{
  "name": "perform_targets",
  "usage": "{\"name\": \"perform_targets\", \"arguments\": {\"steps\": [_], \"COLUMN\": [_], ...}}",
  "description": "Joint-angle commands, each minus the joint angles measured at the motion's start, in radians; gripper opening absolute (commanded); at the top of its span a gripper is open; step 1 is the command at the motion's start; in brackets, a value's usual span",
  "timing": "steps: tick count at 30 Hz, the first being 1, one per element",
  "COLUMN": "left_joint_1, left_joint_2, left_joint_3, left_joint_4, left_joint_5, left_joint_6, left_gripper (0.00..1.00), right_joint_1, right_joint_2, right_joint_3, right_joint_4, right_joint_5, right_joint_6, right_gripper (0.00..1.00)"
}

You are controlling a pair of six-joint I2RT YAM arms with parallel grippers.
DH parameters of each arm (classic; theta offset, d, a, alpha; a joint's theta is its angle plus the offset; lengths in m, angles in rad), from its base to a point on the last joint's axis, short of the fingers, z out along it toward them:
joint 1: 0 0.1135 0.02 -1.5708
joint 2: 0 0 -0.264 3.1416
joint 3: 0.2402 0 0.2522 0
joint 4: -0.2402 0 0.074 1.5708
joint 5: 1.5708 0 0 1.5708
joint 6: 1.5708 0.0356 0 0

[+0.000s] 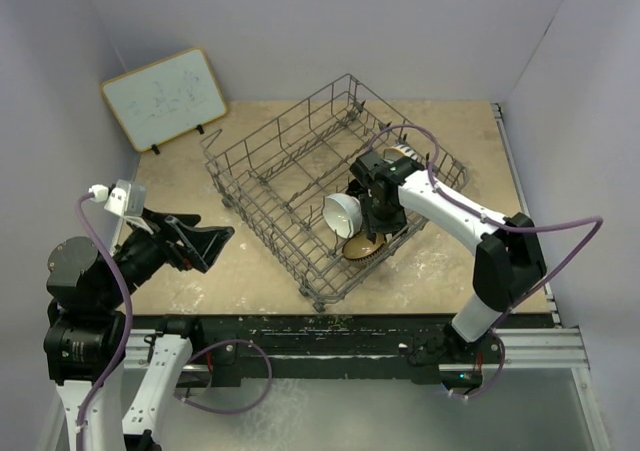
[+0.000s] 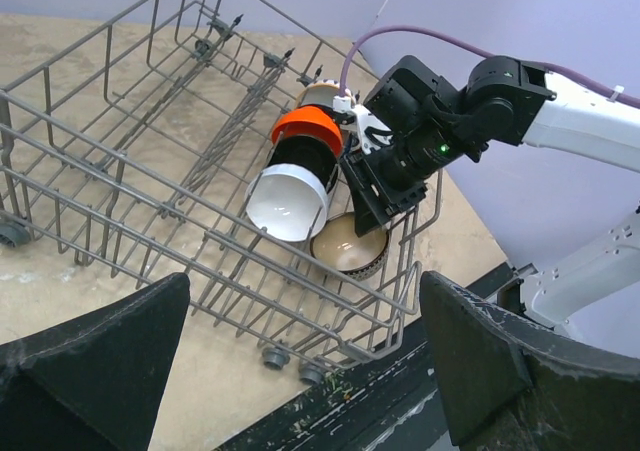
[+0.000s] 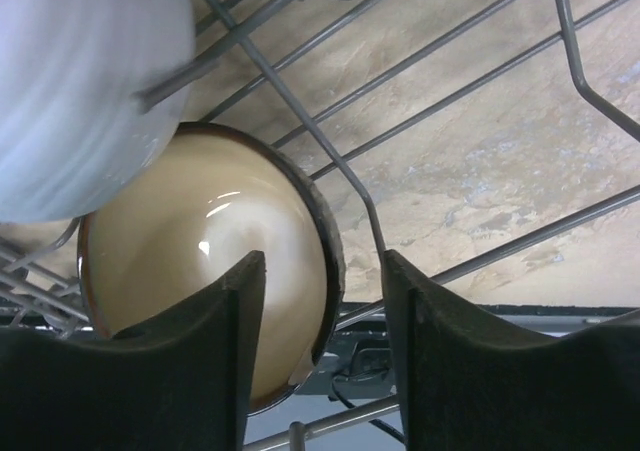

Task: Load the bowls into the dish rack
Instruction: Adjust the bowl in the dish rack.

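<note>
The right gripper stands partly open inside the dish rack, its jaws astride the rim of the brown bowl without yet pinching it, while the left gripper hangs wide open and empty above the tabletop, left of the rack. The tabletop is tan and scuffed, walled in pale lilac, with a white board at the far left corner. The brown bowl, glossy cream inside, lies at the rack's near right corner, just beside the white bowl standing on edge.

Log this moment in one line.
right hand: open, straddling brown bowl rim in dish rack | left hand: open, outside rack | also racked: white bowl, orange bowl
</note>
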Motion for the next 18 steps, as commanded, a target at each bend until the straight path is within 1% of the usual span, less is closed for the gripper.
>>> {"name": "perform_targets", "arguments": {"steps": [1, 3, 7, 11, 18], "left_joint_1": [-0.037, -0.066, -0.142, -0.179, -0.182], "left_joint_2": [-0.023, -0.029, -0.04, -0.048, -0.036], "left_joint_3": [0.015, 0.015, 0.017, 0.023, 0.034], "left_joint_4": [-0.001, -0.002, -0.003, -0.008, 0.008], "left_joint_5": [-0.064, -0.101, -0.191, -0.251, -0.248], "left_joint_6": [0.038, 0.036, 0.025, 0.014, -0.008], "left_gripper": [0.99, 0.99, 0.99, 0.99, 0.99], "right_joint_1": [-0.017, -0.017, -0.018, -0.018, -0.017], "right_joint_2": [0.019, 0.037, 0.057, 0.057, 0.034], "right_joint_3": [0.0, 0.006, 0.04, 0.136, 0.369], "right_joint_4": [-0.033, -0.021, -0.02, -0.081, -0.153], "right_joint_5": [0.017, 0.005, 0.026, 0.114, 0.186], "right_joint_6": [0.004, -0.004, -0.005, -0.02, -0.042], "right_gripper": [0.47, 0.36, 0.0, 0.0, 0.0]}}
